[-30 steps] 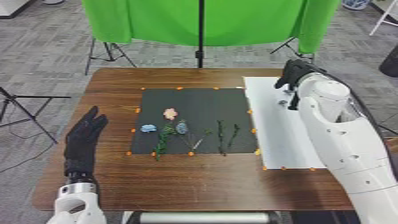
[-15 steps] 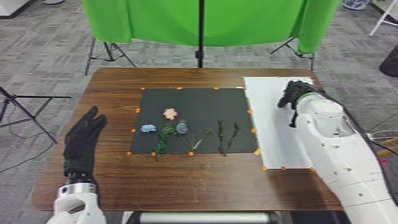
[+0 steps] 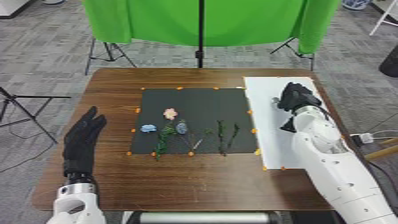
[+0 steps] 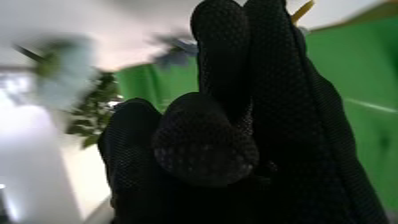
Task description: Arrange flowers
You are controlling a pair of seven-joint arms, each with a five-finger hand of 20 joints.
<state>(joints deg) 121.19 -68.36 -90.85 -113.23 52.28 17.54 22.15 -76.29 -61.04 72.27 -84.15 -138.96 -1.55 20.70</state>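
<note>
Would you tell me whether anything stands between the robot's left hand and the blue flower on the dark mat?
Nothing visible blocks the left hand from the blue flower; a small orange marker lies between, at the mat's left edge.

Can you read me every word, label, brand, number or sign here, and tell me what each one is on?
There are none I can read.
Black mat: no readable text.
White sheet: no readable text.
Small dark marks on the white right arm: too small to tell whether they are print.
</note>
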